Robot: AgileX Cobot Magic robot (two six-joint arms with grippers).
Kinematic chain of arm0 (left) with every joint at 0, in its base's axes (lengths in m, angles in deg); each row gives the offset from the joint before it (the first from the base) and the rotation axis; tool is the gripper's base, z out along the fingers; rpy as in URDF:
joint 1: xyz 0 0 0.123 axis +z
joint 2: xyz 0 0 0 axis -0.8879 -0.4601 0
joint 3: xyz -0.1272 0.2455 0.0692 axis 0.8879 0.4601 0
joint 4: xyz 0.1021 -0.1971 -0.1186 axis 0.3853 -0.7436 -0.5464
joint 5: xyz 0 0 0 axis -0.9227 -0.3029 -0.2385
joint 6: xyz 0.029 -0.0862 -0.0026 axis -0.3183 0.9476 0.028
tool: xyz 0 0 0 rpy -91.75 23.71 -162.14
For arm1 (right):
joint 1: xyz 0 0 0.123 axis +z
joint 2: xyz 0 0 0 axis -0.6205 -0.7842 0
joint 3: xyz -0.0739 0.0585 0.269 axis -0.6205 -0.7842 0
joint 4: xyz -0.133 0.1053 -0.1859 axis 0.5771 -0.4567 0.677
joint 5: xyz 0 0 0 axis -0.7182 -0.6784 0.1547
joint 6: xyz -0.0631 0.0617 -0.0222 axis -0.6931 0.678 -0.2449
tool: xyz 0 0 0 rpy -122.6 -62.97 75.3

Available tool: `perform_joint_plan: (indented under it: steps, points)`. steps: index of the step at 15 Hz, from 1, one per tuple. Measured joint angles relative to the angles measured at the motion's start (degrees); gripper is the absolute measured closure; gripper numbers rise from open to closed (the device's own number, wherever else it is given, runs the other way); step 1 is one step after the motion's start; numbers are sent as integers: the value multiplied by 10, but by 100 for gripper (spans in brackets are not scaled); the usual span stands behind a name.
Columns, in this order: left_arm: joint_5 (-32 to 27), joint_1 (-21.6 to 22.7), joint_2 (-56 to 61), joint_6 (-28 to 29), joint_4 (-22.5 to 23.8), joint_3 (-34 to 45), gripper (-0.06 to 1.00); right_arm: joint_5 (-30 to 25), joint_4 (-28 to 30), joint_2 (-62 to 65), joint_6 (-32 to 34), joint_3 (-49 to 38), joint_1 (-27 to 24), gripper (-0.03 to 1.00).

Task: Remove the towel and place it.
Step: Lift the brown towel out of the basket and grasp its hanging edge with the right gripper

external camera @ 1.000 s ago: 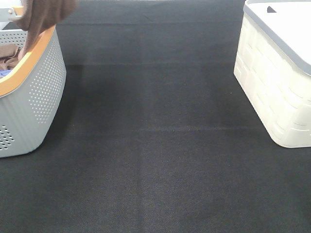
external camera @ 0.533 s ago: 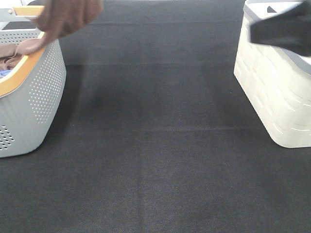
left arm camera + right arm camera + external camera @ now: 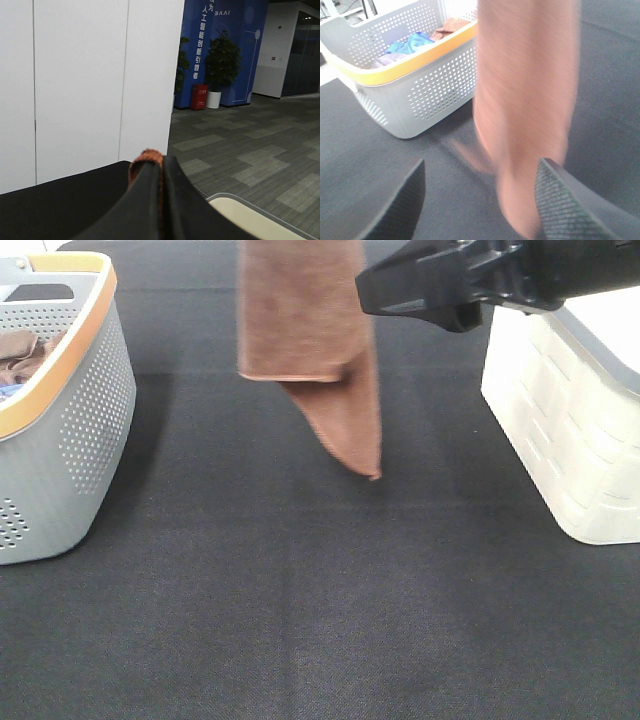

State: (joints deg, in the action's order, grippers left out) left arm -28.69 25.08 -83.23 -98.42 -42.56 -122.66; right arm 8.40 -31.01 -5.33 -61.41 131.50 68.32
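The towel (image 3: 310,350), a reddish-brown cloth with a stitched hem, hangs from above the top edge of the exterior view over the black mat, its lowest corner clear of the mat. My left gripper (image 3: 161,167) is shut on the towel's upper edge (image 3: 145,157); it is out of the exterior view. My right gripper (image 3: 368,290) reaches in from the top right, right beside the towel. In the right wrist view it (image 3: 480,200) is open, with the blurred towel (image 3: 525,100) hanging just ahead of its fingers, not touching them.
A grey perforated basket (image 3: 70,420) with an orange rim stands at the left, holding a darker bunched brown cloth (image 3: 18,352) and a blue cloth (image 3: 410,44). A white open bin (image 3: 570,440) stands at the right. The black mat (image 3: 300,590) lies between them.
The towel has been lifted out of the basket and carried right to the top middle. My right arm has moved left from over the white bin to beside the towel.
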Motion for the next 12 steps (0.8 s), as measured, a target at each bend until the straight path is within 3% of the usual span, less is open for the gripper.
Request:
perform_joint_plan:
  steps: [5,12]
  points:
    - [45,-48,-8,0,0,0,94,37,-1,-43,-1,0,0,36]
    - [62,-52,-8,0,1,0,94,38,32,-81,13,0,0,36]
